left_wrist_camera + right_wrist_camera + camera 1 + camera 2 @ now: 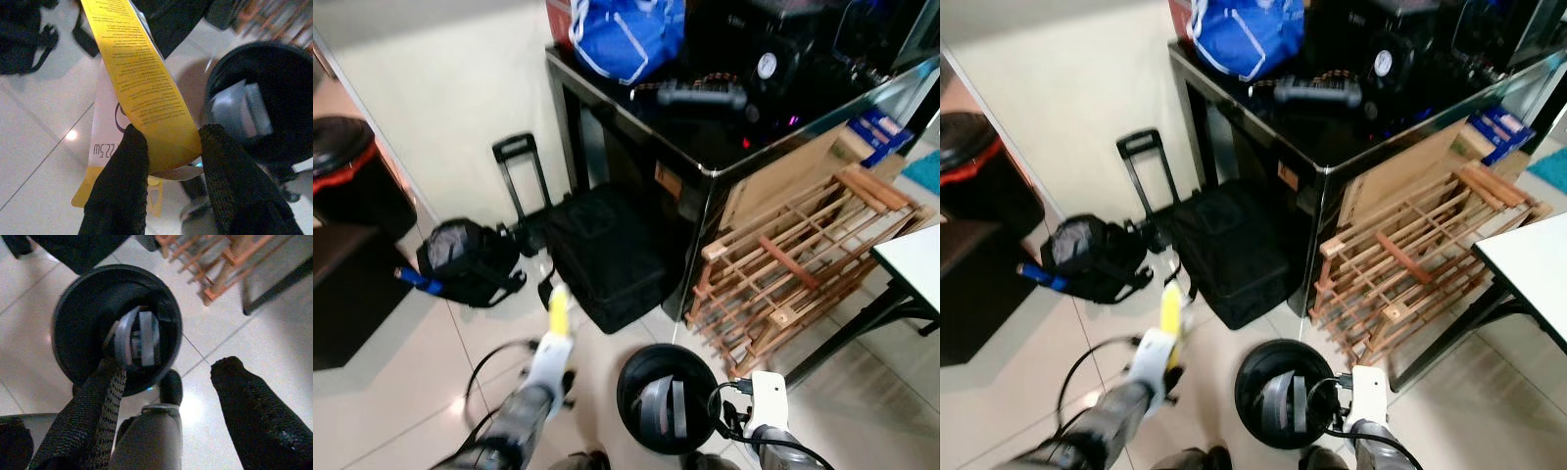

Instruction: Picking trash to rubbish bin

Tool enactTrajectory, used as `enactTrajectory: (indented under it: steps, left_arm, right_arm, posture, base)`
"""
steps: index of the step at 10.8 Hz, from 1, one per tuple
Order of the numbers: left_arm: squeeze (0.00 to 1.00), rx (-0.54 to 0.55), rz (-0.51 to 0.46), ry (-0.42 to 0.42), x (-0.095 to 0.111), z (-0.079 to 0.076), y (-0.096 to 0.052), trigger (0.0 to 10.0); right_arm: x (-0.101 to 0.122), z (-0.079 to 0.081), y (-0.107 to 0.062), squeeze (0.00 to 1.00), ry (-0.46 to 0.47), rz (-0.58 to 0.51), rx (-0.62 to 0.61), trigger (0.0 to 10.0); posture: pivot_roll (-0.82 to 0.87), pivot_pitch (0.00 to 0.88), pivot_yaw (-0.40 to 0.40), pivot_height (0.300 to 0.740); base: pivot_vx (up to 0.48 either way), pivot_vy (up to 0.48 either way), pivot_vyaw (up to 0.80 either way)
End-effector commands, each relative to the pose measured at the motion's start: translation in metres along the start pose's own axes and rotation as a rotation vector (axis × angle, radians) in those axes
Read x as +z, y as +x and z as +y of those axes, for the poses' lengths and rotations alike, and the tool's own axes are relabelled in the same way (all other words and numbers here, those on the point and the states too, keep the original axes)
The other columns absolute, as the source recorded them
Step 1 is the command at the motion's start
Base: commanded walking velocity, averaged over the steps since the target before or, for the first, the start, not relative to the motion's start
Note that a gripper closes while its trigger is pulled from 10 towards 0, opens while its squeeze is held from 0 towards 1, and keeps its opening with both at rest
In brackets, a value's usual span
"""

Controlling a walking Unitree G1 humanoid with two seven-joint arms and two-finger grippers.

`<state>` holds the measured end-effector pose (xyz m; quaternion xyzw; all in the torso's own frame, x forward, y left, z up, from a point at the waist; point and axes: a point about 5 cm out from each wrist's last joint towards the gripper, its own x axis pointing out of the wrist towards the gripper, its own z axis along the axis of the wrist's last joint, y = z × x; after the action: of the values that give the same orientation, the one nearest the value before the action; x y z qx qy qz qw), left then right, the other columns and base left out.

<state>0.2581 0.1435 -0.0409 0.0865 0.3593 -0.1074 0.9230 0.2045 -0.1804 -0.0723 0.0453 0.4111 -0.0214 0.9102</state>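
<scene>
A round black rubbish bin (667, 398) stands on the tiled floor just before me, with pale trash (138, 339) inside it. My left gripper (168, 152) is shut on a flat yellow and white package (142, 83), held up over the floor to the left of the bin; the same package (558, 311) sticks out beyond my left arm in the eye views. My right gripper (166, 396) hangs open beside the bin's near right rim, nothing between its fingers.
A black glass table (705, 147) carries a blue bag (626, 34) and dark gear. Under and beside it lie a black case (607, 255), a small black bag (465, 259) and a wooden rack (793, 264). Another lidded bin (352, 171) stands far left; a white table (915, 264) right.
</scene>
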Motion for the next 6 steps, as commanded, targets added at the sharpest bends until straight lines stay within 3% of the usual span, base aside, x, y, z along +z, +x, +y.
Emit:
enactTrajectory:
  steps: [1,4,6]
  left_arm:
    - [0.0,-0.034,-0.024,0.019,0.007,-0.005,0.002,10.0]
    - [0.0,-0.143,-0.087,0.053,0.034,-0.038,0.007,10.0]
    - [0.0,-0.251,-0.11,0.066,0.042,-0.07,0.006,10.0]
  right_arm:
    - [0.008,0.002,0.001,0.0,-0.021,-0.035,0.028,10.0]
    - [0.012,0.005,0.001,0.0,-0.08,-0.062,0.074,10.0]
    - [0.014,0.012,0.001,0.0,-0.086,-0.077,0.137,10.0]
  posture:
    - [-0.14,0.19,0.06,0.74]
    - [-0.17,0.247,0.037,0.74]
    - [-0.19,0.273,0.032,0.74]
  base:
    - [0.0,0.0,0.0]
    - [0.0,0.0,0.0]
    - [0.0,0.0,0.0]
